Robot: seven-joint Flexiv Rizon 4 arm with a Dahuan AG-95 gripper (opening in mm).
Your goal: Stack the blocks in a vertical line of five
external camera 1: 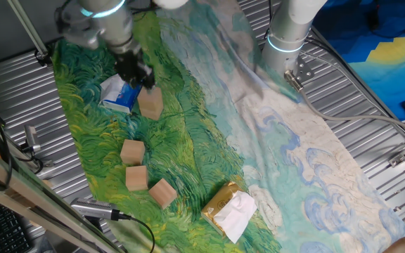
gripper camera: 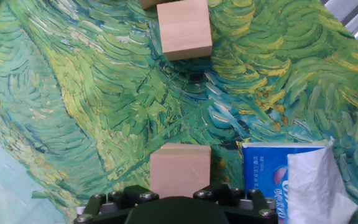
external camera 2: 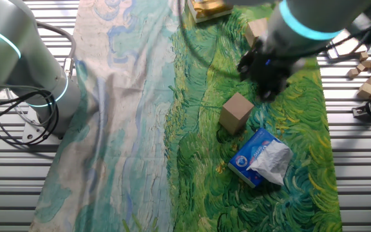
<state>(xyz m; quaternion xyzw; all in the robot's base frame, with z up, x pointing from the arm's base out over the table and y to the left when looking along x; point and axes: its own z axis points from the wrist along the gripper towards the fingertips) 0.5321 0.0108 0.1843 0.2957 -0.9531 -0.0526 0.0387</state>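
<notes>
As things stand now: a tower of two is begun; five wooden blocks show in one fixed view, two stacked and three lying singly on the painted cloth that covers the bench.
Nearest block: the top cube of the tower beside the blue-and-white packet, apart from it by a narrow strip of cloth.
Other blocks: three loosely grouped further down the cloth, well apart from the claw.
Claw: the claw hangs above the cloth, grasping nothing; whether its fingers are spread or closed I cannot tell.
Key relation: in the hand view the nearest cube sits centred just ahead of the claw's body, its faces square to the frame; a cube has no long axis.
Likely step: moving to one of the three loose cubes to take it.
Risk: the packet lies just beside the tower and could catch a finger.
</notes>
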